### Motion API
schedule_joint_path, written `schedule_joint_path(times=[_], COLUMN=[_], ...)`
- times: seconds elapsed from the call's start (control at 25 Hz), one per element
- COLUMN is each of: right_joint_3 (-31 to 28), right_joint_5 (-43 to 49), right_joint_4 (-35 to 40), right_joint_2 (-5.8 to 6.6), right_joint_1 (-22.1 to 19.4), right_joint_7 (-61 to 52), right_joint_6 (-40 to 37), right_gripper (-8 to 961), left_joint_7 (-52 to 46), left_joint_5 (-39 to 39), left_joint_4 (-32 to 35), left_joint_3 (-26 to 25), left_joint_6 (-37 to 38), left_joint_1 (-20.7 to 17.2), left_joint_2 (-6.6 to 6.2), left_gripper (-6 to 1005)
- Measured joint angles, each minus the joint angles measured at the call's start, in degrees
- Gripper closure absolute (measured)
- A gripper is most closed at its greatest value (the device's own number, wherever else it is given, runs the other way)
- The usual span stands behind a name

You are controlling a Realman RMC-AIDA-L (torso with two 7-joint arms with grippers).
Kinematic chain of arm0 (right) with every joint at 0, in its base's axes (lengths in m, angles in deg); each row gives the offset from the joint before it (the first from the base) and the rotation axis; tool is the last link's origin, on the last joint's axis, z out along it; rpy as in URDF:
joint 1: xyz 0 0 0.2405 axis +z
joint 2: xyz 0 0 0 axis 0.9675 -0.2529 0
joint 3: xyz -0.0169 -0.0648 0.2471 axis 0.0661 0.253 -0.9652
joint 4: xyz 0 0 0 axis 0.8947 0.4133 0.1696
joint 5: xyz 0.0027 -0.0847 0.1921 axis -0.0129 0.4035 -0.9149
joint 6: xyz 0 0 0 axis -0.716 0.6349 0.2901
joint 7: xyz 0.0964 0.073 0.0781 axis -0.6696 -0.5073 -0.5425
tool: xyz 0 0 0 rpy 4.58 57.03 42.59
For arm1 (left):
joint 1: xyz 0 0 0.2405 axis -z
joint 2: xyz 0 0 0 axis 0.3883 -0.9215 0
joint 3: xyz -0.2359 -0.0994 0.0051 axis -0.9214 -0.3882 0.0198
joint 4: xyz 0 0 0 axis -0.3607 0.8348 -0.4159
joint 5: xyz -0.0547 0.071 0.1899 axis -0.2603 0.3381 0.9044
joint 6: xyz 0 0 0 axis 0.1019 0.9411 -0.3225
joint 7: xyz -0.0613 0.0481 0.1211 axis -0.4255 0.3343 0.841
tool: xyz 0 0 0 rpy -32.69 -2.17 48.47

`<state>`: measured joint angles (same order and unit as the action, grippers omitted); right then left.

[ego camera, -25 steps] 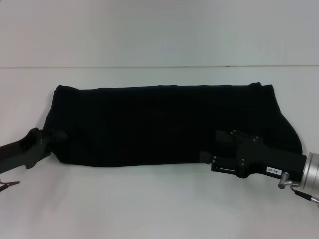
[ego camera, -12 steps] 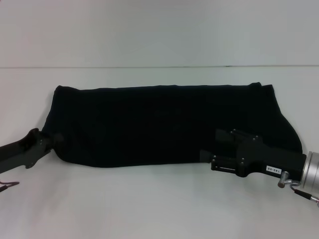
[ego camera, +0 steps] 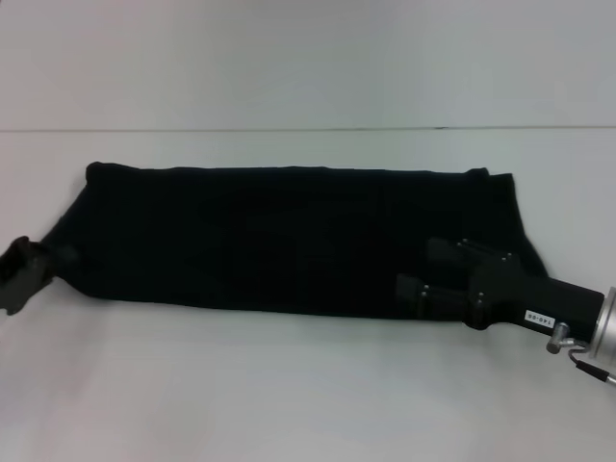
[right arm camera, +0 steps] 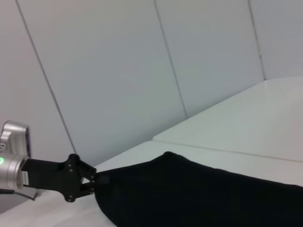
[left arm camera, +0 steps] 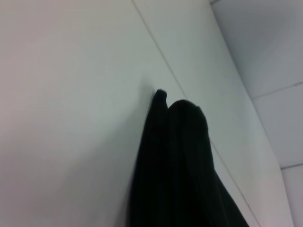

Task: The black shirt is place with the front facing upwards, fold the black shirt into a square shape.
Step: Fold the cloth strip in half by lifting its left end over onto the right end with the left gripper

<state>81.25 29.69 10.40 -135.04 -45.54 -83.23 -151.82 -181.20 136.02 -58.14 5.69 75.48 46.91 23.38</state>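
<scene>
Black shirt (ego camera: 289,236), folded into a long band, lying across the white worktop (ego camera: 289,385), one end bunched in the left wrist view (left arm camera: 180,165); left pincer (ego camera: 38,260) at its left end, pinching the cloth there, as seen from the right wrist (right arm camera: 92,182); right pincer (ego camera: 419,289) low at the right front edge, prongs over the cloth, open, not gripping it.
</scene>
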Motion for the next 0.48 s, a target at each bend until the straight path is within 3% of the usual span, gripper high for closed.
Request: schedule_joint_path(times=[0.36, 0.4, 0.48], right_joint_3=[-2.74, -3.05, -3.71], right_joint_5=[-0.77, -0.77, -0.77], right_joint_4=[0.0, 0.0, 0.0], right_joint_2=[0.11, 0.15, 0.23], right_joint_1=[-2.55, -2.93, -3.79], right_joint_7=[-0.53, -0.63, -0.69], right_joint_6=[0.49, 0.57, 0.63], right_gripper=[31, 31, 32], left_joint_7=[0.45, 0.46, 0.46], left_joint_5=[0.19, 0.25, 0.25], left_joint_4=[1.36, 1.57, 1.67], left_joint_3=[-3.22, -4.18, -4.66], left_joint_6=[-1.15, -1.47, -1.61], left_joint_1=[-0.19, -0.19, -0.18], left_joint_2=[-2.57, -3.56, -3.95], left_gripper=[975, 975, 974])
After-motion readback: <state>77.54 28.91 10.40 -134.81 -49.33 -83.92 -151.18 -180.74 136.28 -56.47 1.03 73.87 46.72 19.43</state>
